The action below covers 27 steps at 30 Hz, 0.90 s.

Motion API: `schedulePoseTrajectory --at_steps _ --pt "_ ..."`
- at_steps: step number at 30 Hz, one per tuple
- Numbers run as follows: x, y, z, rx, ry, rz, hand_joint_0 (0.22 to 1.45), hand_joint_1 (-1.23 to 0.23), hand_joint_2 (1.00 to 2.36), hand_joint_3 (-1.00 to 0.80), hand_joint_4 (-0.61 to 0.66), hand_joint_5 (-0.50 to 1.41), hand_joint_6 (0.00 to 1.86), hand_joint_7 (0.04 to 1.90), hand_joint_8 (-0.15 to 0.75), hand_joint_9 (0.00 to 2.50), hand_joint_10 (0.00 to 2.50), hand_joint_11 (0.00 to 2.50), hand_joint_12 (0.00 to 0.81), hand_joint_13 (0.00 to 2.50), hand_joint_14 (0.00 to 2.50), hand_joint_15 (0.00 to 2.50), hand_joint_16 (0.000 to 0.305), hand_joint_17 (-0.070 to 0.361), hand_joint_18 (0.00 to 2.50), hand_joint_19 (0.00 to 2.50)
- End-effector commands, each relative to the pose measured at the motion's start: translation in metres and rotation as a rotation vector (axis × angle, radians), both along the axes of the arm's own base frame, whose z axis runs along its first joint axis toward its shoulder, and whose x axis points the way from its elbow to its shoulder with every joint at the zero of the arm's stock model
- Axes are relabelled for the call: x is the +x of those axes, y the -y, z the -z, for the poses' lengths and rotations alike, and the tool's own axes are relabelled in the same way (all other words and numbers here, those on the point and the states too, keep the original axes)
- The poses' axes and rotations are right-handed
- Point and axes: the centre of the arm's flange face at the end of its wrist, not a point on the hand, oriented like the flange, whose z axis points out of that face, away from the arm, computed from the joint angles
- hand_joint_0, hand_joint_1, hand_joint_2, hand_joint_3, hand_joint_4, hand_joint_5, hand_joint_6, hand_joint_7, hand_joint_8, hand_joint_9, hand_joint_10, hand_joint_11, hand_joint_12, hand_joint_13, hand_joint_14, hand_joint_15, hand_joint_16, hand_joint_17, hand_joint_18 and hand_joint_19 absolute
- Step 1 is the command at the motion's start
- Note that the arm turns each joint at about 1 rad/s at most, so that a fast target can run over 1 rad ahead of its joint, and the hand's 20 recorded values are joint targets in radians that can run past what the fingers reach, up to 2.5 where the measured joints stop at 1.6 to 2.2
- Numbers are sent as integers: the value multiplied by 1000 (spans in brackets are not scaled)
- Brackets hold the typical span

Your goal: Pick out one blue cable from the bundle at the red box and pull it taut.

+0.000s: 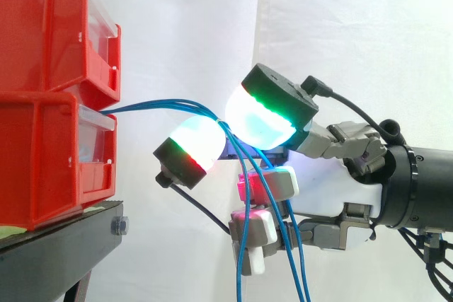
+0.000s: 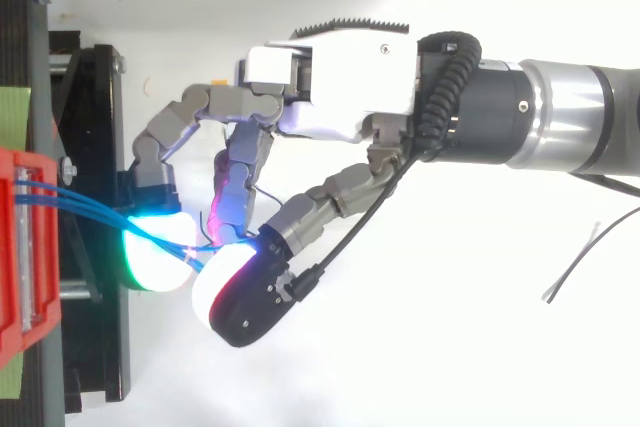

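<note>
A bundle of thin blue cables (image 1: pixel 163 106) comes out between the stacked red boxes (image 1: pixel 42 160), arcs right, then hangs down slack past the hand (image 1: pixel 333 189). The hand reaches in from the right with curled fingers. A green-glowing fingertip (image 1: pixel 263 122) and a white-and-red one (image 1: pixel 190 143) close on the bundle from either side where it bends downward. From above, the cables (image 2: pixel 90 209) run from the red box (image 2: pixel 20 247) into the spot where the two pads (image 2: pixel 155 252) meet. The other fingers glow pink below, with the hanging strands crossing in front of them.
The red boxes sit on a black stand (image 1: pixel 56 245) at the left, against a white curtain. A second red box (image 1: pixel 42 26) is stacked on top. A thin black wire (image 2: pixel 585 257) lies loose on the white surface at the right.
</note>
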Motion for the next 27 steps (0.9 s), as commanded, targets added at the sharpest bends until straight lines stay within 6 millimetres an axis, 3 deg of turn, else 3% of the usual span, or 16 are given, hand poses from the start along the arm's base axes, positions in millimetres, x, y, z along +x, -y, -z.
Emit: schedulePoseTrajectory --at_steps 1,11,13,18,27 --pt "0 0 0 0 0 0 542 -760 1000 -500 95 -116 923 855 319 1399 30 948 372 1253 26 746 47 106 998 779" --pt "0 0 0 2 0 0 565 -589 1000 -500 93 -111 882 881 307 1410 29 937 375 1266 27 753 47 105 990 813" --pt "0 0 0 2 0 0 603 -600 1002 -482 54 -109 872 910 302 1411 29 931 370 1264 27 755 46 104 981 818" --pt "0 1 1 1 -3 1 585 -636 1020 -243 37 -108 876 902 314 1410 30 944 382 1271 25 768 47 106 985 839" --pt "-1 1 0 1 -6 1 565 -691 1021 -90 61 -119 889 907 345 1410 27 908 415 1304 24 742 56 125 1054 786"
